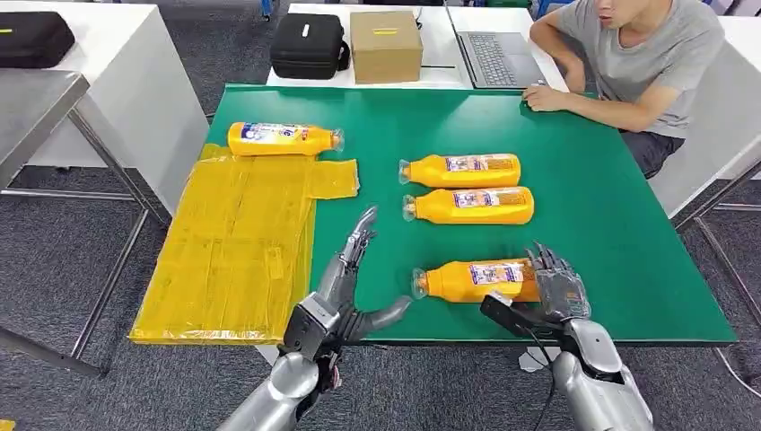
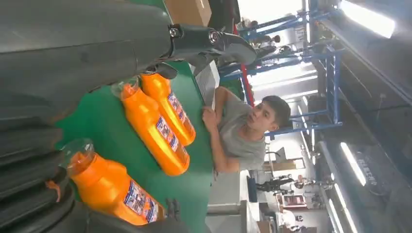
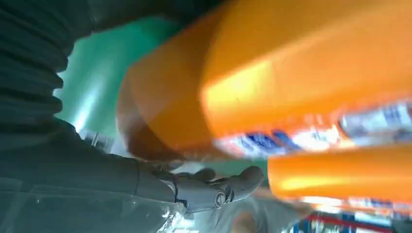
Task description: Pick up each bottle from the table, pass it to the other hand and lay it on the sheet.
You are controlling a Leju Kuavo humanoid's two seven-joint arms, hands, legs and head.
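I see my right robot hand at the near edge of the green table, its fingers closing around the base end of the nearest orange bottle, which lies on its side on the table with the clear cap toward the left. My left robot hand hovers released between this bottle and the yellow sheet, fingers straight and thumb spread toward the bottle. Two more orange bottles lie side by side further away. A fourth bottle rests at the far edge of the sheet. A person sits at the far right corner beside a laptop.
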